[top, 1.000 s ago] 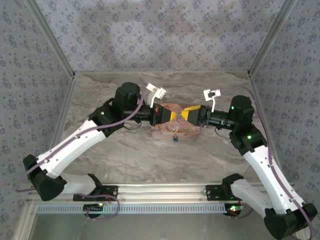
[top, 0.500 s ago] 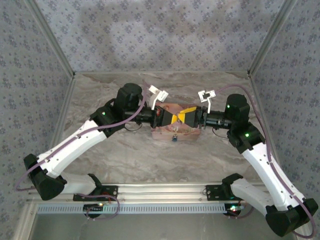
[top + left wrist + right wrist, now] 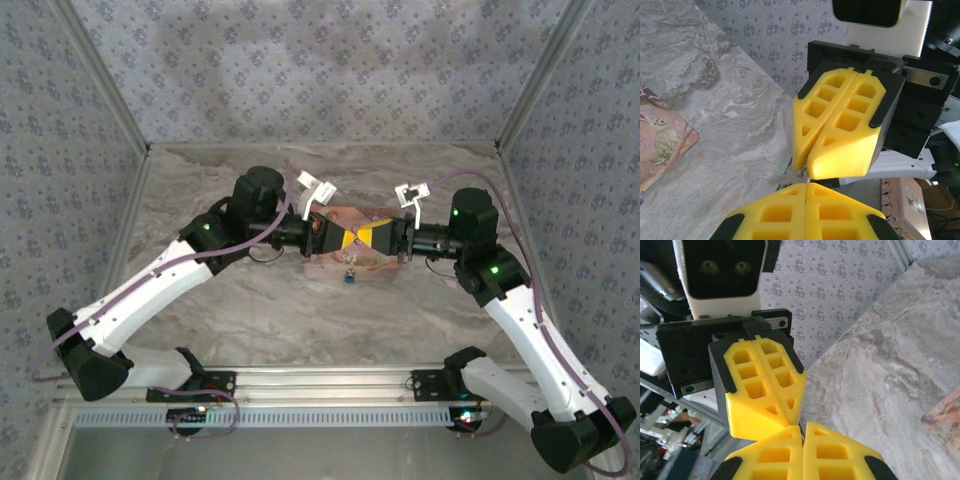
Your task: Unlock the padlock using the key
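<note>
My left gripper (image 3: 806,187) has its yellow fingers pressed together, and so does my right gripper (image 3: 803,430). The two meet tip to tip, nearly touching, at the centre of the top view. In the left wrist view, low and centre, a sliver of metal shows where the tips meet. I take it to be the key (image 3: 800,173), but I cannot tell which gripper grips it, or whether both do. Under the tips lies a flat pink box (image 3: 330,262) with printed pictures. The padlock (image 3: 350,277), a tiny blue and silver speck, sits at the lower edge of the box, just below the grippers. It is in neither grip. All of this rests on a marbled table (image 3: 250,300), with patterned walls across the upper frame. I judge the step in hand to be passing or re-seating the key between the grippers, with the lock not yet approached. The next move calls for one gripper to let go cleanly. The other must then carry the key down to the lock with its blade lined up on the keyhole. I can read no brand, label or writing anywhere.
</note>
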`<action>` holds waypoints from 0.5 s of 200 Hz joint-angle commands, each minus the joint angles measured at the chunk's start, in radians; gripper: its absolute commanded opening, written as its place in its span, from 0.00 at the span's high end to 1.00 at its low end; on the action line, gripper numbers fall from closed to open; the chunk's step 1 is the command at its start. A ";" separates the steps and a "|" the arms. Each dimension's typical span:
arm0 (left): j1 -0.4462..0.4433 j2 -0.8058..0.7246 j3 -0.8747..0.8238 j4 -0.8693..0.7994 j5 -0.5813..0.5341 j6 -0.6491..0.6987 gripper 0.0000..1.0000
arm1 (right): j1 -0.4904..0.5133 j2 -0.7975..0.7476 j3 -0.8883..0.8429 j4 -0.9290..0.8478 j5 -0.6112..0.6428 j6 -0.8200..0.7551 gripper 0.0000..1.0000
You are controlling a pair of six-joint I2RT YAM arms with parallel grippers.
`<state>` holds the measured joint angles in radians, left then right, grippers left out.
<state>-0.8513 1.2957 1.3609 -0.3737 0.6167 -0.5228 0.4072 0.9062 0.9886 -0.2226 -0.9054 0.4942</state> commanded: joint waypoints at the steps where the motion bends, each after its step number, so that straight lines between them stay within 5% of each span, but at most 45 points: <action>1: -0.001 -0.021 0.038 0.014 0.006 0.018 1.00 | 0.007 0.000 0.031 -0.007 -0.053 -0.024 1.00; 35: 0.034 -0.023 0.032 0.028 -0.025 -0.029 1.00 | 0.019 -0.017 0.047 -0.102 0.052 -0.141 1.00; 44: 0.054 -0.026 0.024 0.044 -0.041 -0.064 0.86 | 0.031 -0.022 0.056 -0.126 0.122 -0.189 1.00; 60: 0.085 -0.038 -0.011 0.085 -0.070 -0.139 0.82 | 0.077 -0.031 0.072 -0.172 0.294 -0.274 1.00; 71: 0.101 -0.044 -0.020 0.084 -0.106 -0.197 0.66 | 0.119 -0.036 0.082 -0.189 0.425 -0.334 1.00; 100: 0.138 -0.054 -0.034 0.055 -0.181 -0.309 0.44 | 0.225 -0.042 0.077 -0.162 0.745 -0.471 1.00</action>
<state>-0.7338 1.2774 1.3434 -0.3332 0.5106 -0.7071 0.5659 0.8806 1.0374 -0.3695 -0.4919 0.1951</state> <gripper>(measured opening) 0.509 0.064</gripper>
